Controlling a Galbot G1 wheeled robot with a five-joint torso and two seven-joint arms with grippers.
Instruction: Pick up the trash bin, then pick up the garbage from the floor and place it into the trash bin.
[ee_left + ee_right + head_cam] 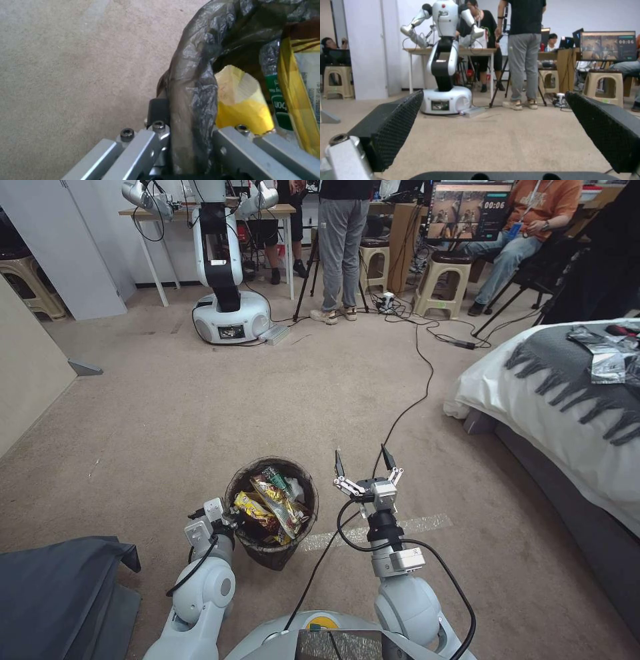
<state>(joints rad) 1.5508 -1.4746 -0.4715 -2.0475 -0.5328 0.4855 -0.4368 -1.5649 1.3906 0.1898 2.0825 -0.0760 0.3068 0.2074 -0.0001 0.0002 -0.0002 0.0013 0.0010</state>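
The monitor (469,210) at the back of the room shows a timer reading 00:06. Inside the trash bin (196,82), a green label (279,105) on a wrapper carries white letters, cut off and too partial to read.

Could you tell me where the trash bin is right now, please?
In the head view, the trash bin sits low and left of centre, its rim gripped by the left gripper, the open right gripper beside it.
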